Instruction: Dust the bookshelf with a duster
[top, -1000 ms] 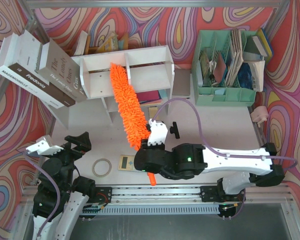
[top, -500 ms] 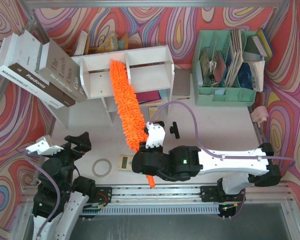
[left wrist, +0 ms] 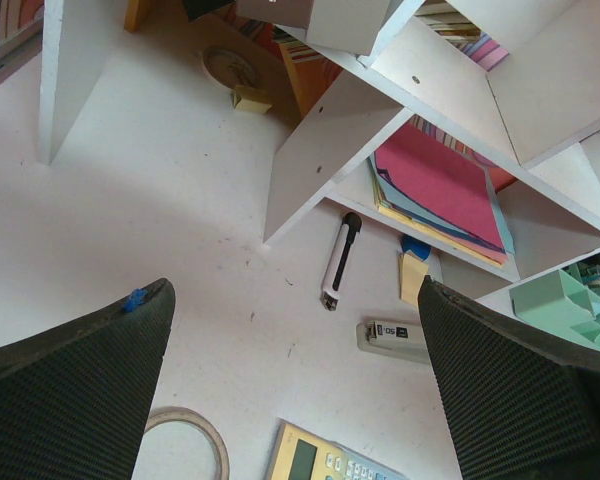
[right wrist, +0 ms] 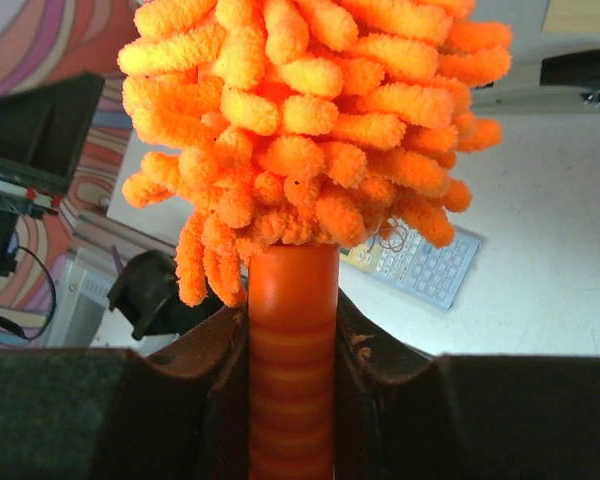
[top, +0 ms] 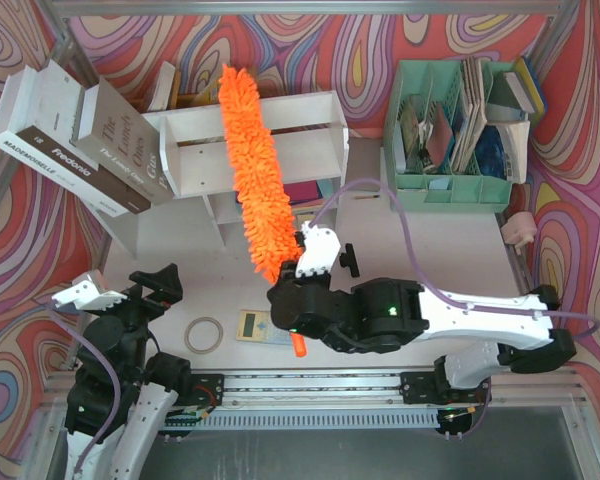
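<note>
Orange plastic comes first: low in the frame, just above the arm bases, the right gripper (top: 300, 268) has its jaws pinching the slim handle of the duster (top: 251, 170), so the fluffy head reaches forward like a long lever. At lower left, the left gripper (top: 123, 290) hangs over the bench (top: 180, 240) with jaws spread wide and nothing in them, probably to stay clear of the sweep. Farther up, the head lies across the white bookshelf (top: 300, 115), its tip past the back edge at upper centre, apparently brushing the top board.

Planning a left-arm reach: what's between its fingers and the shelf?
Left wrist view: tape ring, calculator, pen and a white stapler-like item on the table, short of the shelf.
</note>
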### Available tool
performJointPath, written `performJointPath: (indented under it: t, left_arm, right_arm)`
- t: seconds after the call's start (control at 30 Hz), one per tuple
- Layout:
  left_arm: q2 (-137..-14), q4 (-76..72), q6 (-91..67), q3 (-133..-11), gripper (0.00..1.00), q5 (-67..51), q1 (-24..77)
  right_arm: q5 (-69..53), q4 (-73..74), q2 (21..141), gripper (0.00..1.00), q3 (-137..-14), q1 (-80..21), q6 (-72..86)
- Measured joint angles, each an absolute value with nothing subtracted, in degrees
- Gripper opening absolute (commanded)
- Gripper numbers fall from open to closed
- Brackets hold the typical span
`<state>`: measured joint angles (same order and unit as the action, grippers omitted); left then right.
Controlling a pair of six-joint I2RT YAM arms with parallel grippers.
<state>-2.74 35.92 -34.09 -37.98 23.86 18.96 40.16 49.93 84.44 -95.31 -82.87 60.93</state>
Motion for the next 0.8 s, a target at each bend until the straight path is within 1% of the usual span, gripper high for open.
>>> performJointPath:
  t: [0.1, 0.23, 0.53, 0.63, 0.8]
  left_arm:
    - [-2.7, 35.9, -34.1, -38.0, 0.98, 23.9, 19.0]
    - [-2.7, 35.9, -34.1, -38.0, 0.98, 23.9, 19.0]
    - [-2.7, 35.9, -34.1, -38.0, 0.99, 23.9, 19.0]
    - [-2.7, 35.9, -34.1, -38.0, 0.98, 23.9, 19.0]
    - [-2.7, 35.9, -34.1, -38.0, 0.98, 23.9, 19.0]
  right_arm:
    - [41.8, 49.9, 82.4, 0.0, -95.2, -82.7, 60.3]
    - [40.5, 48.5, 82.2, 0.0, -92.5, -82.6, 59.7]
    - [31.1, 45.2, 90.0, 0.0, -87.1, -82.6, 58.1]
    - [31.0, 45.2, 90.4, 0.0, -87.3, -82.5, 57.6]
    - [31.4, 44.9, 90.1, 0.0, -91.9, -82.5, 54.7]
